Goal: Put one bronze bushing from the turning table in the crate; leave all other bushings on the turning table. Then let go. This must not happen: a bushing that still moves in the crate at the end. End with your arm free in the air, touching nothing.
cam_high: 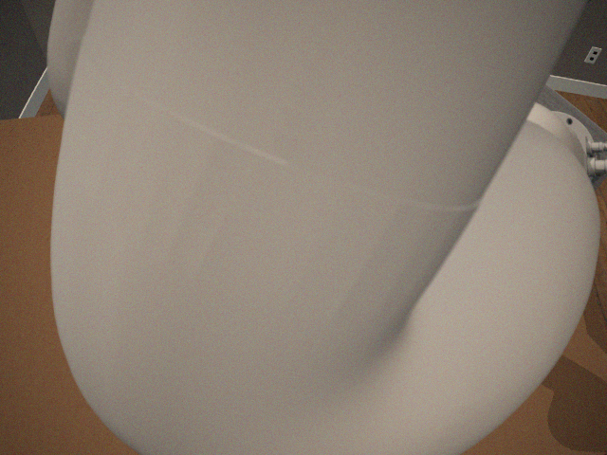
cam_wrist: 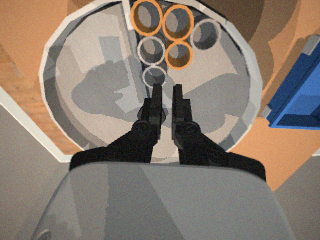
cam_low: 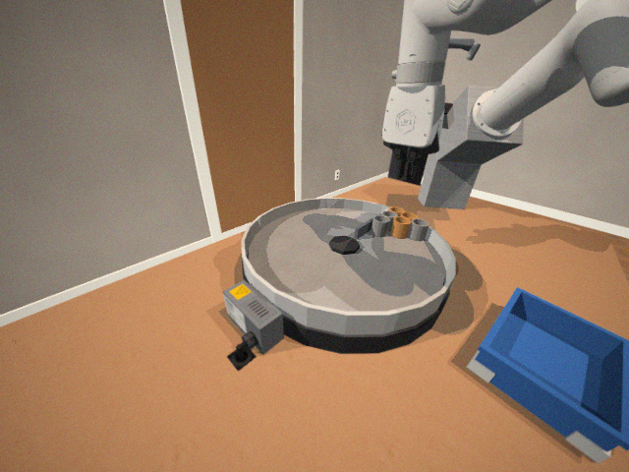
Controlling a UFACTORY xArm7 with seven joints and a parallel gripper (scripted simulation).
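The round grey turning table (cam_low: 345, 316) (cam_wrist: 215, 100) carries a cluster of bushings near its far rim. Three are bronze (cam_wrist: 178, 55) (cam_wrist: 178, 22) (cam_wrist: 147, 16), and one of them (cam_low: 402, 226) shows clearly in the exterior view. Grey bushings (cam_wrist: 151, 49) (cam_wrist: 154, 76) (cam_wrist: 206, 34) (cam_low: 380, 224) (cam_low: 419, 229) stand among them. My gripper (cam_wrist: 167, 96) (cam_low: 409, 170) hangs well above the cluster, pointing down, with its fingers nearly together and nothing between them. The blue crate (cam_low: 538, 385) (cam_wrist: 295, 100) stands empty on the floor to the right of the table.
The white arm (cam_high: 294, 245) fills the top view and hides the scene there. A grey motor box (cam_low: 254, 312) with a yellow label sits at the table's front left. A black hub (cam_low: 344, 244) marks the table's middle. Walls stand behind.
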